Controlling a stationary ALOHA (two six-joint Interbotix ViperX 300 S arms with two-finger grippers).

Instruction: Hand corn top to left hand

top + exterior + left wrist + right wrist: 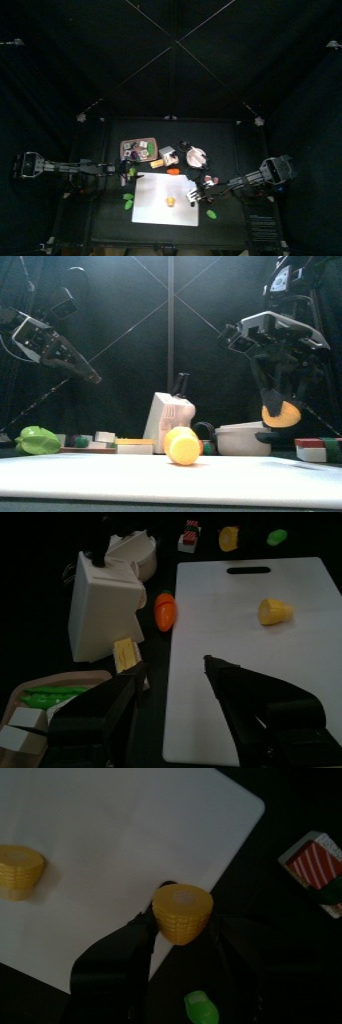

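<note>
My right gripper (182, 920) is shut on a yellow corn piece (182, 908) and holds it above the right edge of the white cutting board (120, 828). In the front view the right gripper (281, 408) hangs at the right with the corn (279, 415) between its jaws, off the table. A second corn piece (182, 444) stands on the board, also in the right wrist view (20, 871) and the left wrist view (274, 610). My left gripper (174, 672) is open and empty, raised at the board's left side, apart from the right one.
A white knife block, an orange piece (164, 610) and a tray of food (47, 697) lie behind the board. A red striped box (314, 858) and a small green piece (201, 1006) lie on the right. A green pepper (38, 439) sits at front left.
</note>
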